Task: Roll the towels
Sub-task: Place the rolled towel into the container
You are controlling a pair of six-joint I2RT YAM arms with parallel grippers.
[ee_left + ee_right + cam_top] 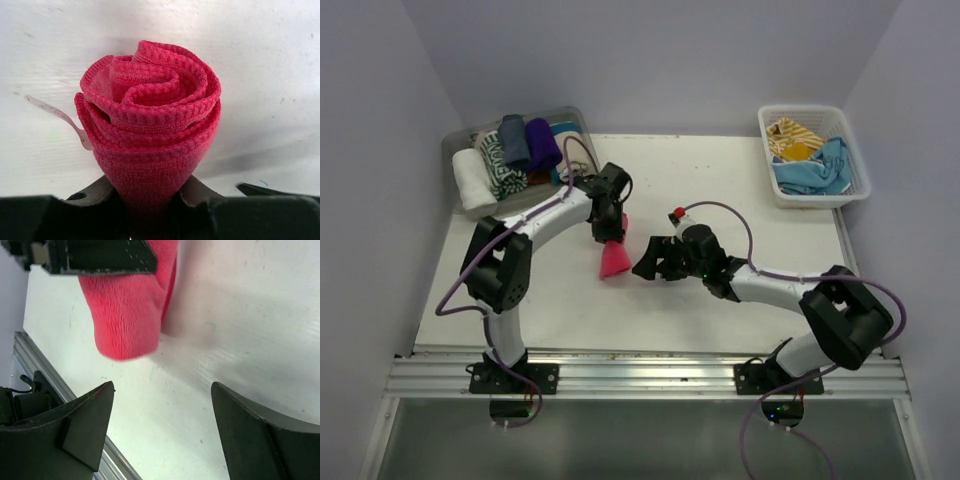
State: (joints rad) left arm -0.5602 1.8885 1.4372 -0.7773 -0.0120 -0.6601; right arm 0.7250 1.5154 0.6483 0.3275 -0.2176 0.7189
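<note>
Gripping a rolled hot pink towel (613, 262) around its middle, the left gripper (611, 238) holds it over the middle of the table (740, 200), its two black fingers (97, 197) pressed into the cloth from either side. The left wrist view looks straight down the roll. It is a tight spiral of ribbed layers, wider at the end than where the fingers pinch it, with a white tag (55, 112) sticking out on its left. From above the near part of the towel reads as a cone, narrow at the grip and broad at the end nearer the arms' bases. Whether that broad end touches the table cannot be told.

Just to the right, the right gripper (645, 260) faces the towel with its jaws spread wide and nothing between them. Its wrist view shows both dark fingers (85, 432) apart from the cloth, the pink end beyond their tips with a soft shadow beside it.

The table is white and lightly scuffed. At its back left corner a clear tray (452, 148) holds a row of rolled towels (503, 165): white, green-and-white patterned, grey, purple and teal. At the back right corner a white basket (767, 150) holds a loose yellow striped towel (795, 135) and a light blue towel (815, 172). An aluminium rail (650, 372) along the near edge carries both arm bases. Pale lilac walls (620, 60) close in the table on three sides.
</note>
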